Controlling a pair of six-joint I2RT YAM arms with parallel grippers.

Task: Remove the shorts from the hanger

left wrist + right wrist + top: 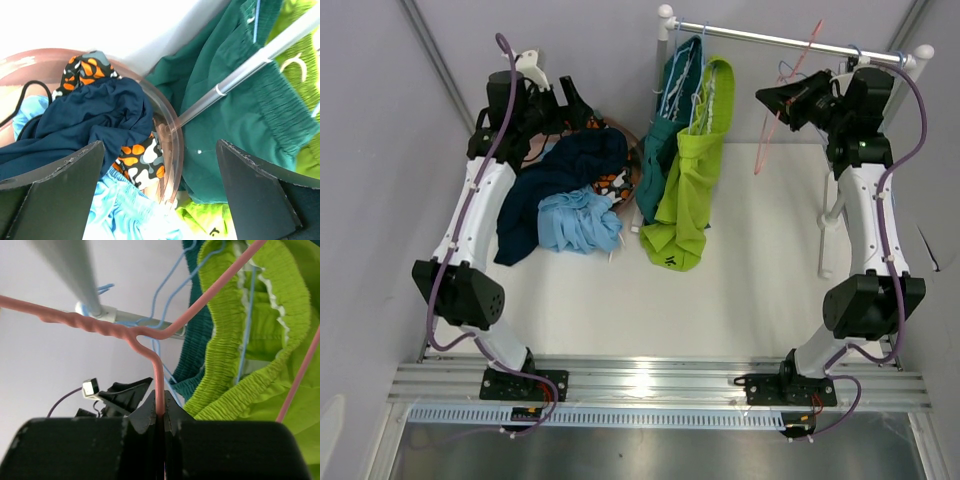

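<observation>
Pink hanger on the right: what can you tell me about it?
The pink hanger is thin bent wire, smooth and glossy, with a twisted stretch near its bend. The right claw is shut on one straight piece of it. From above it slants near the middle of the rail, bare, no shorts on it. The lime green shorts lie behind it in the wrist view; whether they touch cannot be told.

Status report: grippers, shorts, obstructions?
Left gripper jaws open over bowl. Right gripper jaws shut on pink hanger. Teal shorts, lime shorts hanging on rail.
</observation>
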